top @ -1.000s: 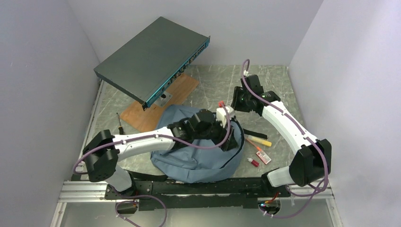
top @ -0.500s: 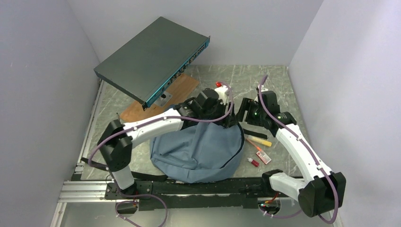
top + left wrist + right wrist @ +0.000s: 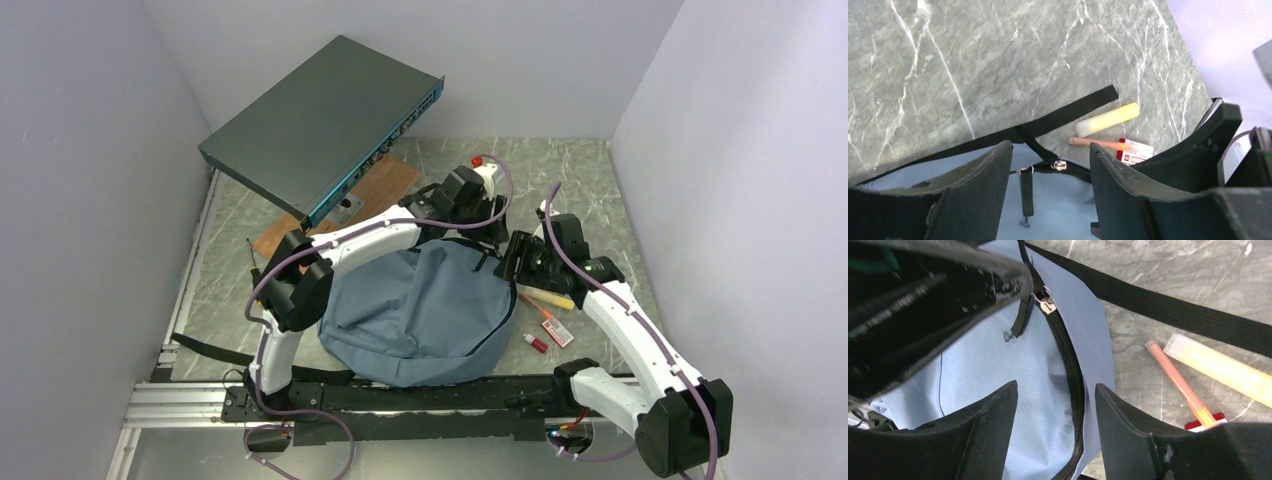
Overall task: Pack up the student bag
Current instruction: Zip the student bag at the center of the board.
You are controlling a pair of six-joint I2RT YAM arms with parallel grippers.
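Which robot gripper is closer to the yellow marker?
Right. The right gripper hovers over the bag edge, just beside the yellow marker; the left gripper is farther off, at the bag top.

The grey marble table (image 3: pixel 585 170) bears the student bag (image 3: pixel 420 312), a wooden board (image 3: pixel 388 188) and a yellow marker (image 3: pixel 549 297).

student bag (image 3: pixel 420 310): matt blue-grey woven cloth, soft, creased. Zipper (image 3: pixel 1072 375): black, toothed, with shiny metal pulls. Strap (image 3: pixel 1068 112): black ribbed webbing. bench (image 3: pixel 580 170): smooth marbled grey, slight sheen. Board (image 3: pixel 390 190): bare matt wood. Box (image 3: pixel 310 120): dark matt sheet metal. Marker (image 3: pixel 1108 119): glossy yellow plastic. left hand (image 3: pixel 1049 148) fingers (image 3: pixel 1128 170): matt black, grainy.
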